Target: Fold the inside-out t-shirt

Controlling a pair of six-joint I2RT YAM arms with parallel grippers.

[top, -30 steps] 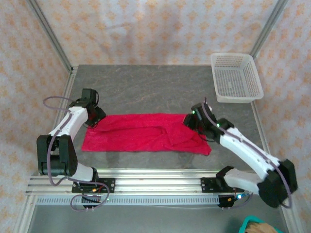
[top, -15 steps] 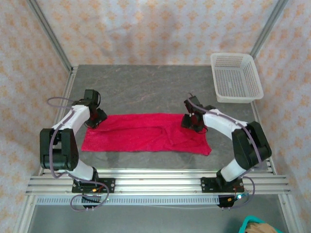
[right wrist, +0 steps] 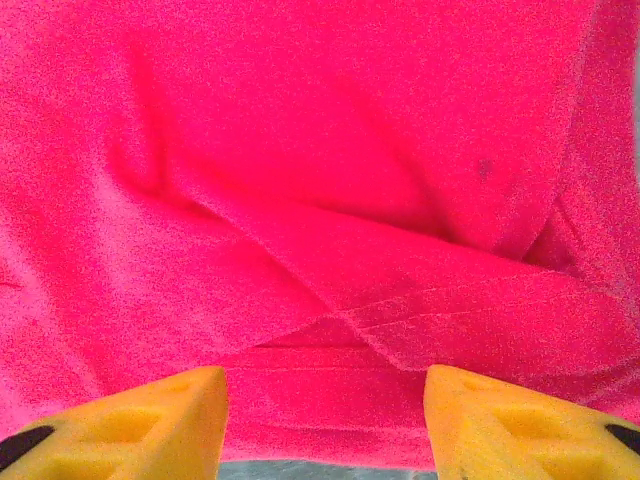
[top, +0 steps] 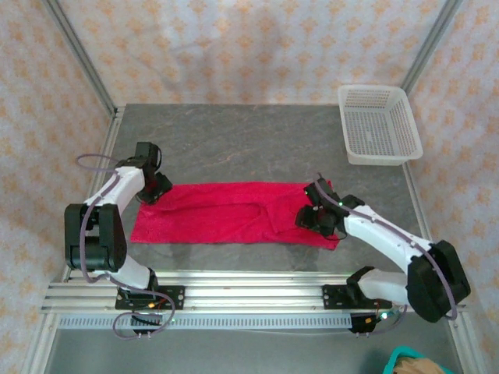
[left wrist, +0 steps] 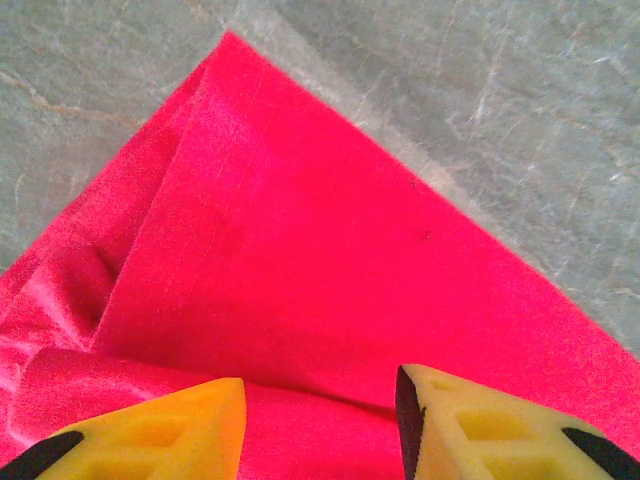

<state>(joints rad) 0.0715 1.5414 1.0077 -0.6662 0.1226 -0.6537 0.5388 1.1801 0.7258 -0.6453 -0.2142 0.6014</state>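
Where both arms (top: 117, 191) (top: 378, 232) stoop, parted jaws overhang the t-shirt (top: 226, 214).

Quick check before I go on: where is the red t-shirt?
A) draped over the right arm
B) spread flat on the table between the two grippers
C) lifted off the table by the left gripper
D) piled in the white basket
B: the t-shirt lies flat as a long strip on the table, the left gripper over its left end, the right gripper over its right end, the basket apart.
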